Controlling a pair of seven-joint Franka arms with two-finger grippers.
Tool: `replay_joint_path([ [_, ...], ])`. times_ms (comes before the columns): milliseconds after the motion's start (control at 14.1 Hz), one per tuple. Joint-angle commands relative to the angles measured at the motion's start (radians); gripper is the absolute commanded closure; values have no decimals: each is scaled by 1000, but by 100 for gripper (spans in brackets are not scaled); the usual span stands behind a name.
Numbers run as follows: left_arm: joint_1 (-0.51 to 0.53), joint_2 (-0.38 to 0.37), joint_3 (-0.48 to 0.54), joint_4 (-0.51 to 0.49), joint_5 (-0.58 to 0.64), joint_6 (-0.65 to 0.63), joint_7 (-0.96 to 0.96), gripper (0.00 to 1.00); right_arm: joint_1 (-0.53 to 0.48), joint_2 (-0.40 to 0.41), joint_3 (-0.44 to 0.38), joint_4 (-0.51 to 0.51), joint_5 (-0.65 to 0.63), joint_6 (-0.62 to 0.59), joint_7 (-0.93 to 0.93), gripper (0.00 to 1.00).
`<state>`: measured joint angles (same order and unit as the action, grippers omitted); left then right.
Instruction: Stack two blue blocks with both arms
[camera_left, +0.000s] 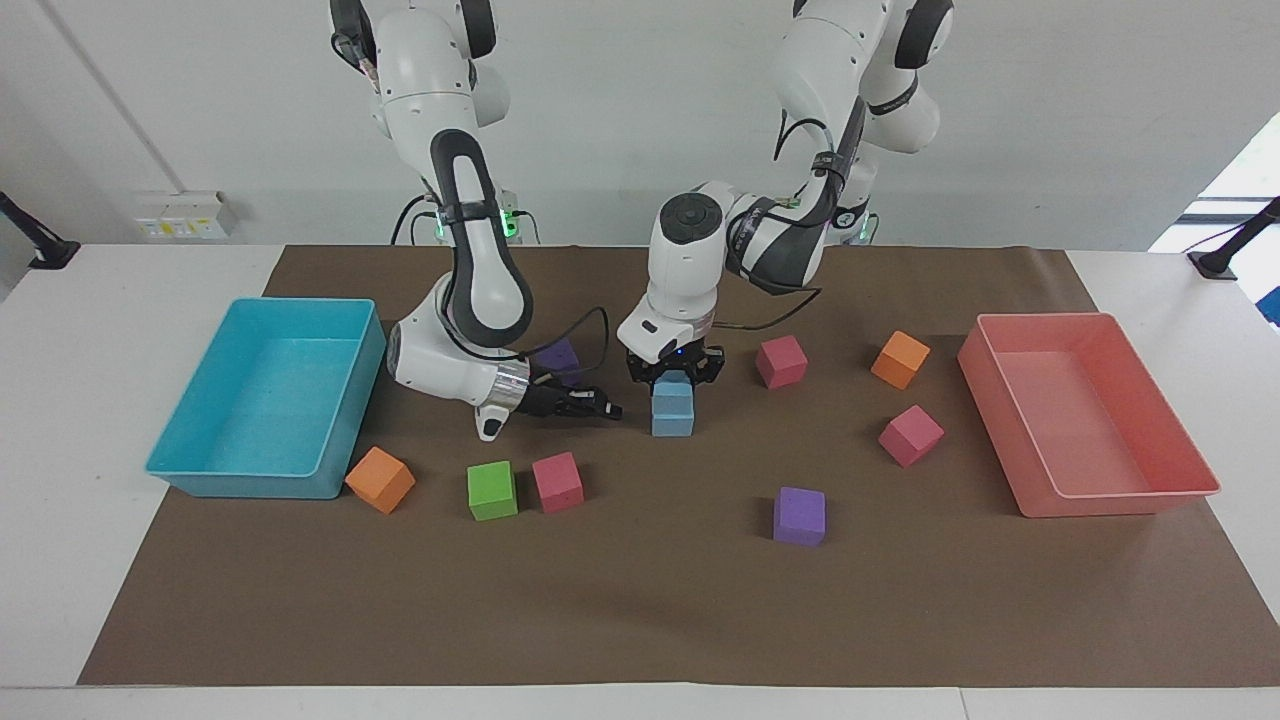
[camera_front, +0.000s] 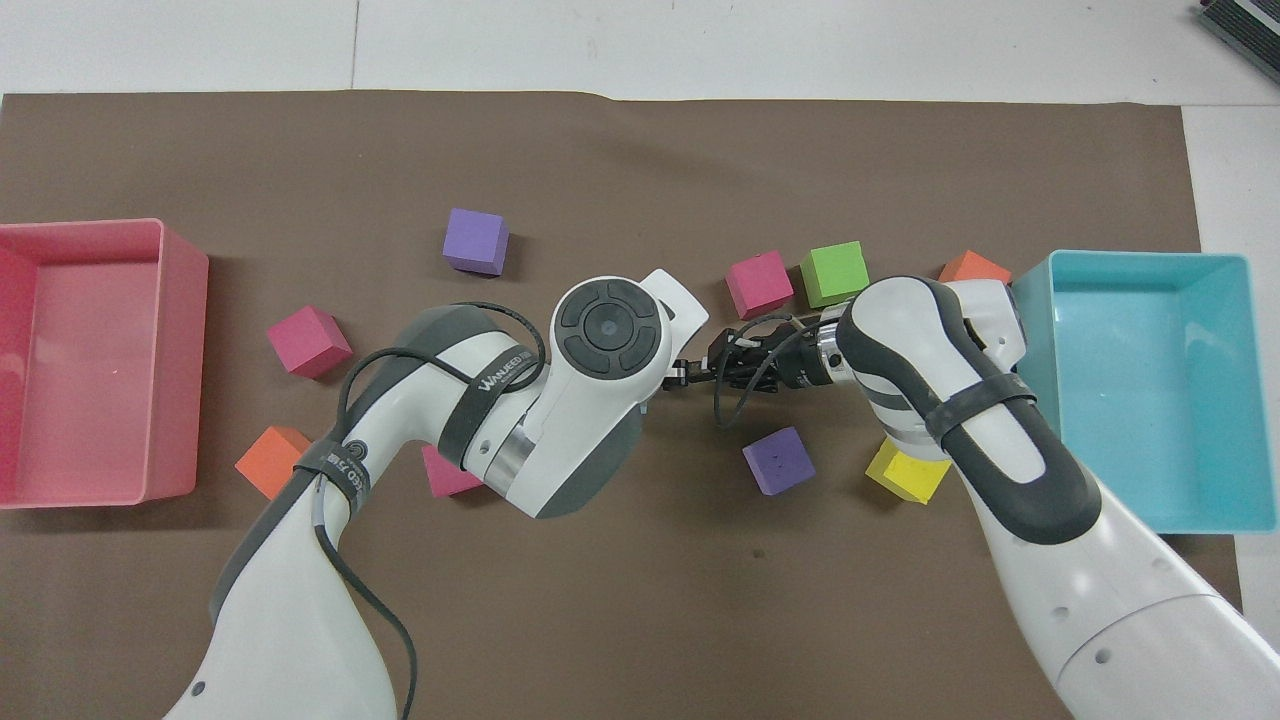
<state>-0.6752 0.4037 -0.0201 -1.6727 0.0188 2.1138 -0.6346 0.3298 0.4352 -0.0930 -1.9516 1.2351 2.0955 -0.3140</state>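
Observation:
Two sky-blue blocks stand stacked in the middle of the mat, the upper blue block (camera_left: 673, 396) on the lower blue block (camera_left: 672, 422). My left gripper (camera_left: 673, 385) points straight down, its fingers on either side of the upper block and shut on it. My right gripper (camera_left: 605, 408) slants down, low over the mat beside the stack on the cyan tray's side, and points at the stack a short gap away. It also shows in the overhead view (camera_front: 686, 372). In the overhead view the left arm's wrist (camera_front: 610, 325) hides the stack.
A cyan tray (camera_left: 250, 482) stands at the right arm's end and a pink tray (camera_left: 1100, 500) at the left arm's end. Loose cubes lie around: orange (camera_left: 380, 480), green (camera_left: 492, 490), pink (camera_left: 557, 482), purple (camera_left: 799, 516), pink (camera_left: 911, 435), orange (camera_left: 900, 359), pink (camera_left: 781, 361), purple, yellow (camera_front: 908, 472).

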Motion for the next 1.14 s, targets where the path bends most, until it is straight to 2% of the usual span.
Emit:
replay_joint_path([
  [0, -17, -6, 17, -7, 46, -14, -55, 100, -11, 0, 10, -9, 32, 11, -36, 100],
  [922, -15, -8, 16, -9, 52, -17, -148, 100, -9, 0, 10, -9, 32, 12, -36, 100],
  [1064, -12, -8, 16, -13, 52, -14, -148, 72, -9, 0, 10, -7, 32, 12, -36, 100],
])
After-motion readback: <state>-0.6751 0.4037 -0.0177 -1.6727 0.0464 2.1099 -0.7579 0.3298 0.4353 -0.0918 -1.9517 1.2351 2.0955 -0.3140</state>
